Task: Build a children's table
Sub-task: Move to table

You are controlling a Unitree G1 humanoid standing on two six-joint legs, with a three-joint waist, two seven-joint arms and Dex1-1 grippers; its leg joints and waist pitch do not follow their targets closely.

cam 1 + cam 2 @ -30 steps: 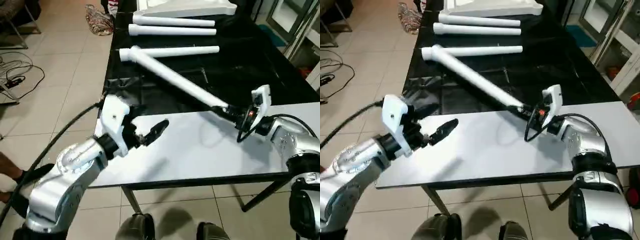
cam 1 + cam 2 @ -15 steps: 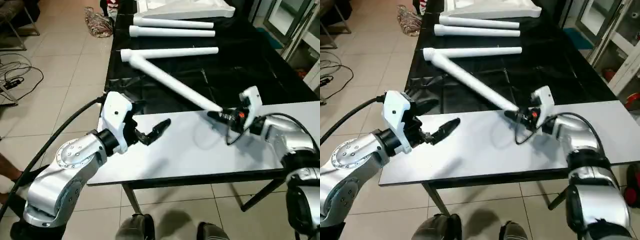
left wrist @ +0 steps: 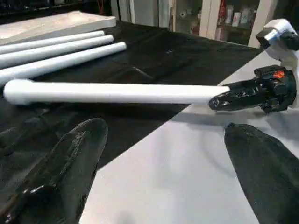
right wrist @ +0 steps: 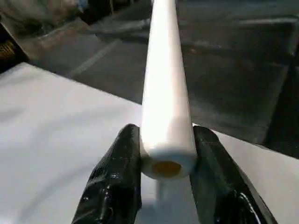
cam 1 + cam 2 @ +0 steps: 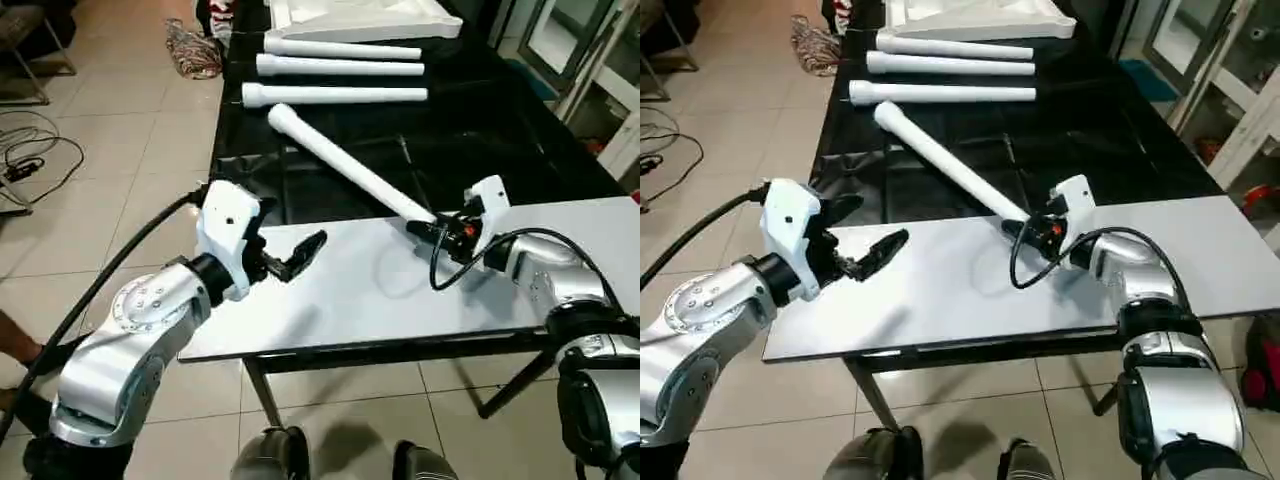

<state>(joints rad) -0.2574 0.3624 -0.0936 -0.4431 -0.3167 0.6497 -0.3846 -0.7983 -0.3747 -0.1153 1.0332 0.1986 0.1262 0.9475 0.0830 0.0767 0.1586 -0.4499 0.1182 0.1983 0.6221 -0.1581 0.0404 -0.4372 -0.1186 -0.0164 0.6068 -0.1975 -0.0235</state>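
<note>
Black-draped counter (image 5: 520, 130), frame centre: your right pincer (image 4: 163, 168) is clenched on the narrow end of a long white plastic tube leg (image 5: 340, 165). Left pincer (image 5: 290, 258) released, empty. Leg looks light, stiff, slick; end-held, it will lever.

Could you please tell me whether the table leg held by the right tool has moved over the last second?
Yes. The held leg has swung: its far end, earlier touching the nearest lying leg, now sits clear of it.

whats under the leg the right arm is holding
The held leg slants over the black table covering; its gripped end, in the right end effector, hangs over the white tabletop's edge. Whether its far, thicker end touches the covering cannot be told.
</note>
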